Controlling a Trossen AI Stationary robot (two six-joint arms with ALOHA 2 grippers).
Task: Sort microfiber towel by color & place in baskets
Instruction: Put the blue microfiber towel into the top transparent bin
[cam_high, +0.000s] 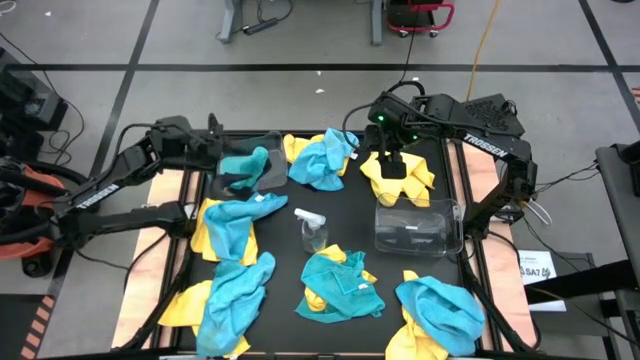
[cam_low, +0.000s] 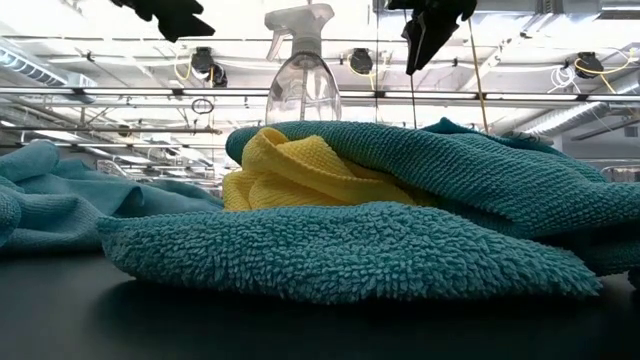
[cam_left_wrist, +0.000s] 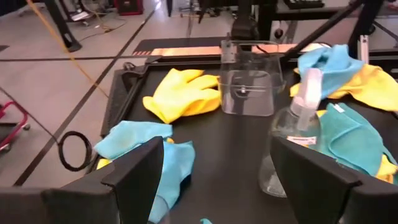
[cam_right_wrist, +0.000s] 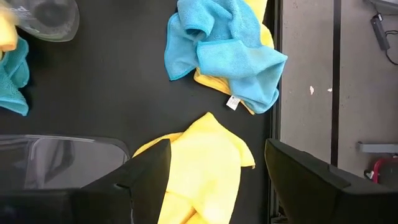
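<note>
Turquoise and yellow microfiber towels lie scattered over the black table. My right gripper (cam_high: 392, 160) is open and stands above a yellow towel (cam_right_wrist: 208, 158) at the far right; its fingers are well above the towel, and I see no touch. A clear basket (cam_high: 418, 228) stands just nearer than that towel. My left gripper (cam_high: 224, 150) is open and empty at the far left, beside the other clear basket (cam_high: 268, 176), in which a turquoise towel (cam_high: 245, 164) lies. In the left wrist view my left gripper (cam_left_wrist: 217, 180) faces across the table.
A clear spray bottle (cam_high: 312, 230) stands upright mid-table. A turquoise-and-yellow heap (cam_high: 322, 158) lies at the far middle, and more heaps lie at the left (cam_high: 228, 225), near middle (cam_high: 340, 285) and near right (cam_high: 438, 315). The near-middle heap fills the low view (cam_low: 400, 230).
</note>
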